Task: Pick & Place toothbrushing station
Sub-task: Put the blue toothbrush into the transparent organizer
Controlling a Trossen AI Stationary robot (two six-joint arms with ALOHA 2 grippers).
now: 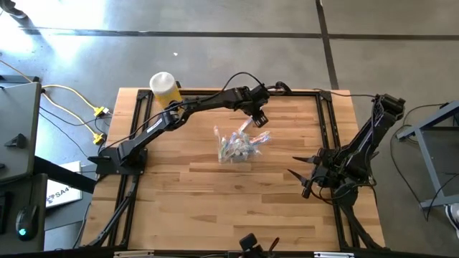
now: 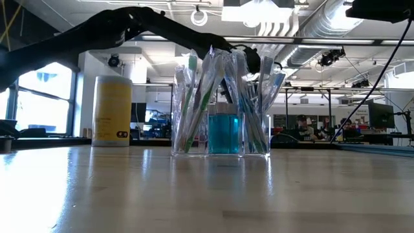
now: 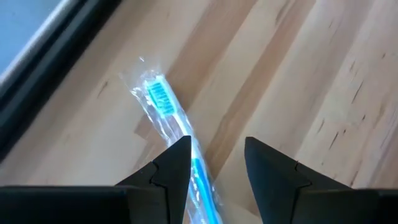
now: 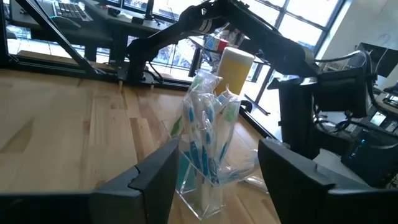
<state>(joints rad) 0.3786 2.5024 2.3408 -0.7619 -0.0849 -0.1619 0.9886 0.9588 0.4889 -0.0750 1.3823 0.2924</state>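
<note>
the left gripper reaches across the far side of the wooden table, just beyond the clear plastic container. in the left wrist view its two dark fingers stand apart with a clear gap, and nothing is held between them. a wrapped blue toothbrush lies flat on the wood just beside one finger: its bristled head points away from the gripper and its handle runs into the gap between the fingers. whether the finger touches the wrapper cannot be told.

the container stands upright near the table's middle, packed with wrapped toothbrushes in green and blue that fan out above its rim. in the low view a blue block shows through its front wall. in the high view a loose wrapped toothbrush lies on the table between the container and the left gripper.

the right gripper is held well up at the right side of the table, well apart from the container, pointing toward it. its fingers are spread wide and empty, and the container shows between them farther off.

a yellow bottle with a white cap stands at the table's far left edge, beside the left arm.
</note>
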